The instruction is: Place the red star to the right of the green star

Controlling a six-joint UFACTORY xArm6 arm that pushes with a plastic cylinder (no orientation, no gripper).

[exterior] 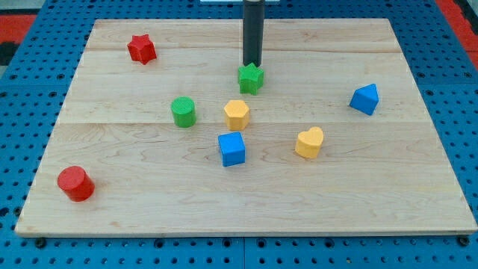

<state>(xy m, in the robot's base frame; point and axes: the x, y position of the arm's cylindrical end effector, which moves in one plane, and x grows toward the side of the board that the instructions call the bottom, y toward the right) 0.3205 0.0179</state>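
The red star (141,48) lies near the board's top left. The green star (251,78) lies at the upper middle of the board. My tip (252,65) stands right at the green star's top edge, touching or nearly touching it, far to the right of the red star. The dark rod rises straight up out of the view's top.
A green cylinder (183,111), a yellow hexagon (236,113), a blue cube (231,149) and a yellow heart (309,142) sit around the middle of the wooden board (112,217). A blue block (364,99) is at the right, a red cylinder (75,183) at the bottom left.
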